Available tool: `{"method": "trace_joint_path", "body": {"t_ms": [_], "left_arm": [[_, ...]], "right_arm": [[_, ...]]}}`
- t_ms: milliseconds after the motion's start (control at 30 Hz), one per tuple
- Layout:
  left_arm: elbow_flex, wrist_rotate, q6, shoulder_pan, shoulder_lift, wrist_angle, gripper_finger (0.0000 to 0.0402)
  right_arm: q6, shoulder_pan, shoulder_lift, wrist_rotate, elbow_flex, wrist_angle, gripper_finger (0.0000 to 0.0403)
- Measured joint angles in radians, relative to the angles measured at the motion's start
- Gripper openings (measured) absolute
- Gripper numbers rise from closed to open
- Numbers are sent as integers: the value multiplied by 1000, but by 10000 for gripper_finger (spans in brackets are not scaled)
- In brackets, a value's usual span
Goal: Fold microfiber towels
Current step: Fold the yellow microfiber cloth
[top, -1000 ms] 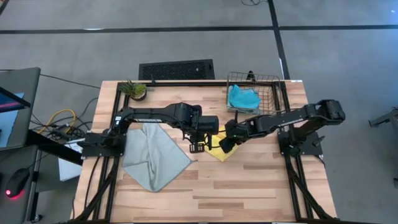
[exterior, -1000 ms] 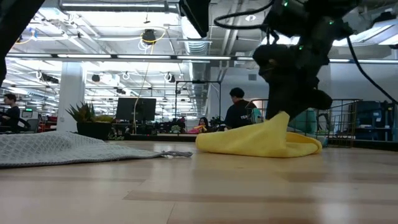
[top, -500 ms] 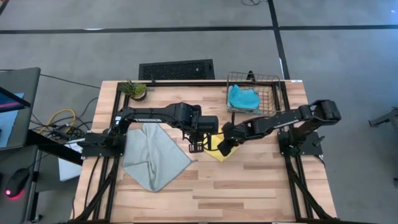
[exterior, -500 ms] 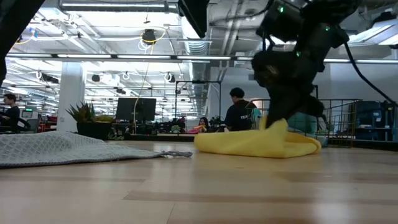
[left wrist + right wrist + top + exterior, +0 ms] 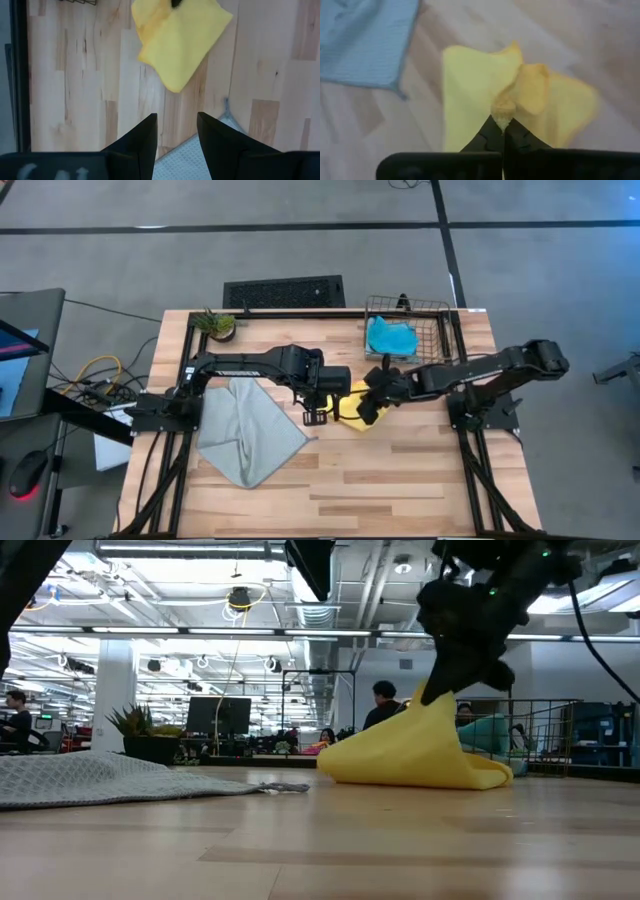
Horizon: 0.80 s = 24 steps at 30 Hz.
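The small yellow towel (image 5: 352,410) lies mid-table, one part pulled up into a peak (image 5: 432,700). My right gripper (image 5: 371,404) is shut on that peak. Just left of the towel, my left gripper (image 5: 318,417) hovers open and empty above the table, its fingers (image 5: 145,137) pointing down. The grey-green towel (image 5: 250,430) lies spread on the table's left half, one corner (image 5: 220,150) under the left gripper. A cyan-blue towel (image 5: 390,338) sits in the wire basket (image 5: 440,310). My right gripper pinches a small bunched bit of the yellow towel (image 5: 501,119) between its two fingertips, on the towel's right part. The fingers come slanting down from the table's right. The pinched bit is raised; the cloth slopes down from it and its lower part (image 5: 400,772) lies on the table.
The wire basket stands at the far right of the table. A potted plant (image 5: 216,325) is at the far left corner. Bare wood (image 5: 400,480) stretches along the near side. People and monitors show in the room beyond the table.
My right gripper took hold of the yellow towel and rose a little. The pinched part has been lifted into a taller peak, while the towel's lower part has stayed on the table.
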Motion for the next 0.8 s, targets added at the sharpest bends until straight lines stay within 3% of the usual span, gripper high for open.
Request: {"method": "trace_joint_path", "body": {"t_ms": [100,267,800], "left_arm": [[0,2,0,0,0,-1,132],[0,2,0,0,0,-1,132],[0,3,0,0,0,1,132]], "right_arm": [[7,26,-23,79,2,-48,8],[67,54,-31,110,0,-168,6],[127,45,59,113,0,-284,16]]}}
